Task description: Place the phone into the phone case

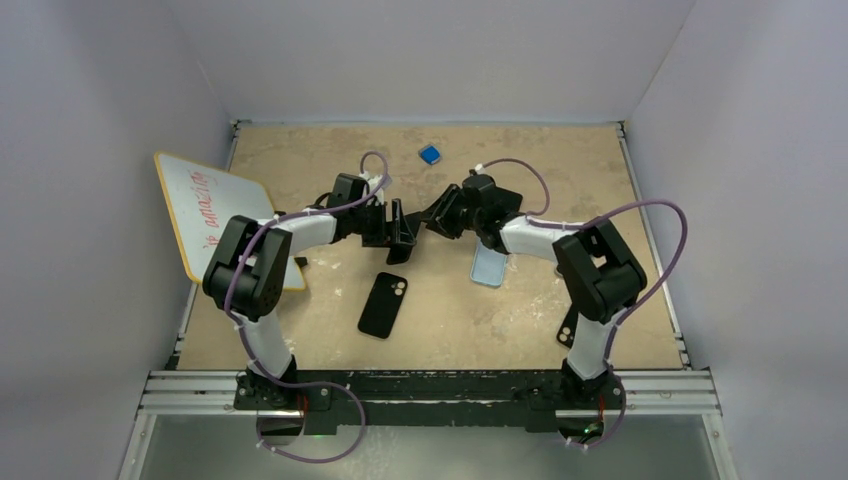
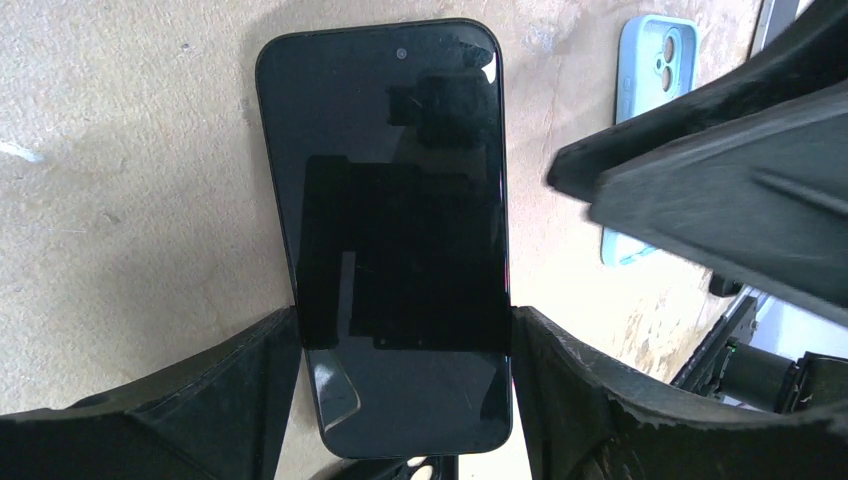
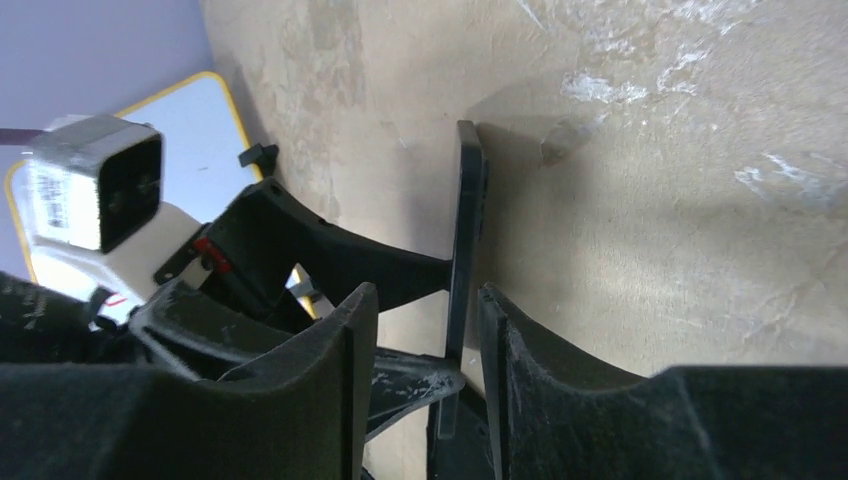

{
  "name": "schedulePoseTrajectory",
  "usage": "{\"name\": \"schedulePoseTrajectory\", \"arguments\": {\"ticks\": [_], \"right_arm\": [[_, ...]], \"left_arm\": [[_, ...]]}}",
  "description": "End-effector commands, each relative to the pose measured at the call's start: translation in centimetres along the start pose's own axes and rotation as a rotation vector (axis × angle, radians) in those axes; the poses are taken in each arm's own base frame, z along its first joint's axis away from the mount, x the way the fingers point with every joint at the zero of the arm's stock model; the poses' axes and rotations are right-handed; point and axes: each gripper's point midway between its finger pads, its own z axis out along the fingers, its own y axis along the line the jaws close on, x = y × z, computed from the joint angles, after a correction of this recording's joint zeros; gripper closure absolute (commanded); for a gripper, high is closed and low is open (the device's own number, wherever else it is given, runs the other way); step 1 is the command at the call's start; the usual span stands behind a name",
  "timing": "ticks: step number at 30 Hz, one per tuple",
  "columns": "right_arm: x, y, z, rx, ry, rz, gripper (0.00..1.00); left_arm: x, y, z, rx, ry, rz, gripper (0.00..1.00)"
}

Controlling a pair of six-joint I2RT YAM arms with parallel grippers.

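Left gripper (image 1: pixel 393 226) is clamped on the phone (image 1: pixel 401 222), which is off the table (image 1: pixel 560 160) and standing on edge, mid-table between the two arms. In the left wrist view the phone (image 2: pixel 400 250) has its dark screen facing the camera, with both fingers (image 2: pixel 250 380) pressed on its long edges at the lower part and the camera-notch end pointing away.

Right gripper (image 1: pixel 431 217) comes in from the right and meets the phone head-on. In the right wrist view the phone (image 3: pixel 465 230) shows edge-on, a thin dark strip running up between the fingers. Right gripper (image 3: pixel 425 295) is spread and straddles it: the right-hand finger sits just beside or touching the edge, I can't tell which. The left-hand finger (image 3: pixel 340 350) has a visible gap, so it has no grip on that side.

Light-blue case (image 1: pixel 488 266) lies flat on the table, right of centre, just near of the right wrist and partly under it. The left wrist view shows the camera cutout on the case (image 2: pixel 650 75). It's apart from the phone.

A black phone-shaped item (image 1: pixel 383 305) lies flat nearer the bases, left of centre. I can't tell if it's a case or a handset.

A whiteboard (image 1: pixel 215 205) leans at the left wall, and a small blue object (image 1: pixel 430 154) sits at the far side.
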Motion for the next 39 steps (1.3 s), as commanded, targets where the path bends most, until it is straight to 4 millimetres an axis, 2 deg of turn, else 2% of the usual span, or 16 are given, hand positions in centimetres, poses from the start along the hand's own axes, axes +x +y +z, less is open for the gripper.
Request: {"name": "schedulePoseTrajectory", "arguments": {"ticks": [1,9,11,14,16,18,20,23,27,33,36,39], "right_arm": [[0.7,0.9,1.4,-0.006,0.027,0.027,0.59],[2.8,0.6,2.8,0.027,0.085,0.015,0.65],[3.0,0.6,2.9,0.029,0.089,0.013,0.72],[3.0,0.5,2.8,0.028,0.087,0.011,0.89],[3.0,0.5,2.7,0.024,0.083,0.008,1.00],[3.1,0.6,2.5,0.020,0.084,0.001,1.00],[3.5,0.6,2.2,0.015,0.110,0.001,1.00],[2.3,0.7,1.4,0.016,0.080,-0.015,1.00],[0.9,0.6,-0.1,0.011,0.036,-0.050,1.00],[-0.7,-0.4,-2.9,0.021,-0.002,-0.096,1.00],[-0.9,-1.0,-4.4,0.017,-0.007,-0.113,1.00],[-0.6,-0.8,-6.3,-0.010,-0.001,-0.164,1.00]], "left_arm": [[1.2,-0.1,0.7,0.023,0.037,-0.021,0.50],[1.4,0.0,0.7,0.020,0.041,-0.025,0.50],[1.4,-0.1,0.6,0.021,0.040,-0.025,0.50],[1.3,-0.2,0.6,0.022,0.037,-0.028,0.50],[1.2,-0.3,0.5,0.024,0.033,-0.028,0.41],[1.0,-0.5,0.2,0.023,0.029,-0.026,0.32],[0.9,-0.8,-0.2,0.021,0.028,-0.021,0.29],[0.5,-1.4,-1.4,0.013,0.027,0.003,0.19],[0.6,-1.6,-3.5,-0.044,0.032,0.050,0.19],[2.4,-2.5,-6.9,-0.057,0.039,0.079,0.15],[3.6,-1.1,-7.9,-0.142,0.048,0.078,0.17],[5.5,0.3,-8.3,-0.204,0.094,0.054,0.18]]}}
